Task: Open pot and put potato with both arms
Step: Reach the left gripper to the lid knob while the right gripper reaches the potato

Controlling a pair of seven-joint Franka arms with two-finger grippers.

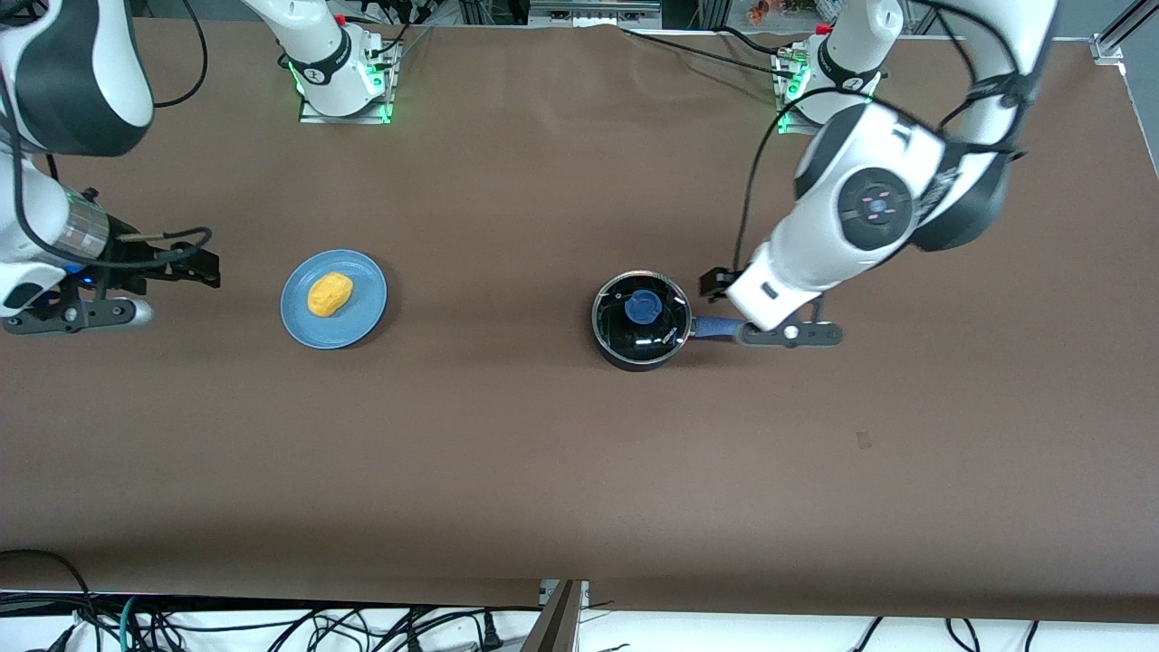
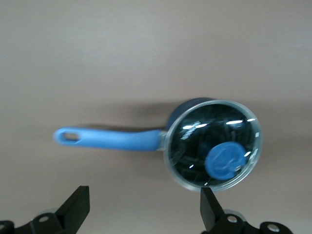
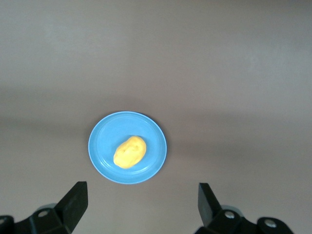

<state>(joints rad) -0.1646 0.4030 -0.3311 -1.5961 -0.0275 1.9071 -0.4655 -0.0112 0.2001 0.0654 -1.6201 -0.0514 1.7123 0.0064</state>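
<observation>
The black pot (image 1: 641, 319) stands mid-table with its glass lid and blue knob (image 1: 643, 308) on. Its blue handle (image 1: 713, 327) points toward the left arm's end. My left gripper (image 1: 717, 283) hangs open and empty high above the handle, beside the pot. In the left wrist view the pot (image 2: 195, 114), lid knob (image 2: 225, 162) and handle (image 2: 107, 139) lie ahead of the open left gripper (image 2: 145, 207). The yellow potato (image 1: 330, 294) lies on a blue plate (image 1: 362, 312). My right gripper (image 1: 195, 265) is open and empty, beside the plate toward the right arm's end. The right wrist view shows the potato (image 3: 129, 151) on the plate (image 3: 100, 146) ahead of the open gripper (image 3: 141, 204).
The brown table (image 1: 507, 453) holds only the pot and the plate. Cables run along the table edge nearest the front camera (image 1: 272, 625) and by the arm bases (image 1: 344, 86).
</observation>
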